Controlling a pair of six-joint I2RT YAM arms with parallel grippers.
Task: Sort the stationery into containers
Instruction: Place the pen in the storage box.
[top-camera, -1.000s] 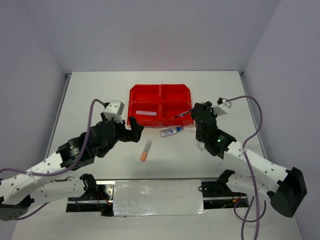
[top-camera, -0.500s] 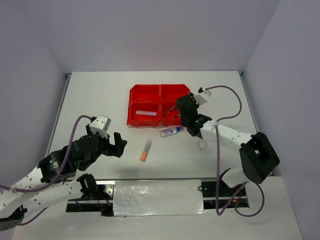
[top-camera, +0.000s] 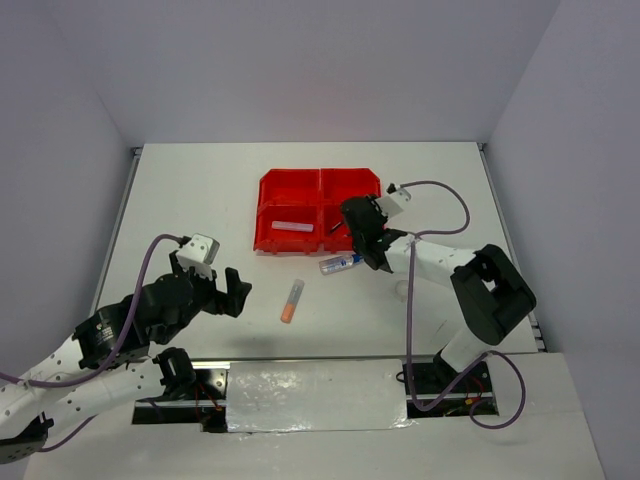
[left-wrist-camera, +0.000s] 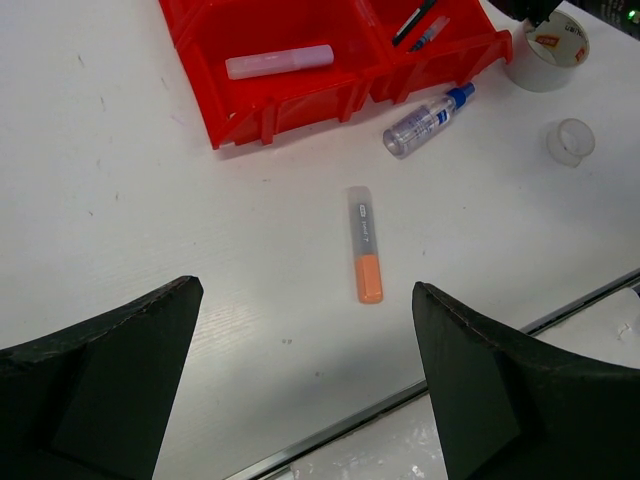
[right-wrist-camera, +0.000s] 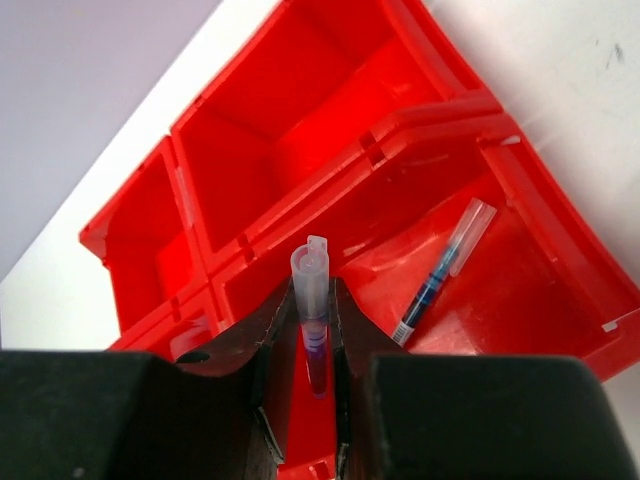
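Note:
The red bins (top-camera: 300, 190) stand as a two-by-two block at the table's middle back. My right gripper (top-camera: 352, 228) is shut on a blue pen (right-wrist-camera: 312, 290) with a clear cap and holds it over the near right bin (right-wrist-camera: 520, 300), where another blue pen (right-wrist-camera: 443, 270) lies. A pale highlighter (top-camera: 290, 227) lies in the near left bin. An orange highlighter (top-camera: 291, 300) and the blue-capped glue tube (top-camera: 342, 263) lie on the table in front of the bins. My left gripper (top-camera: 235, 290) is open and empty, near left of the orange highlighter (left-wrist-camera: 364, 258).
A clear tape roll (top-camera: 403, 291) lies right of the glue tube, under the right arm. The left wrist view shows it (left-wrist-camera: 570, 140) and a larger tape roll (left-wrist-camera: 545, 50) beside the bins. The two far bins (right-wrist-camera: 330, 130) look empty.
My right gripper has swung left with the pen, from beside the bins to over the near right bin. My left gripper has drawn back from the bins toward the near left.

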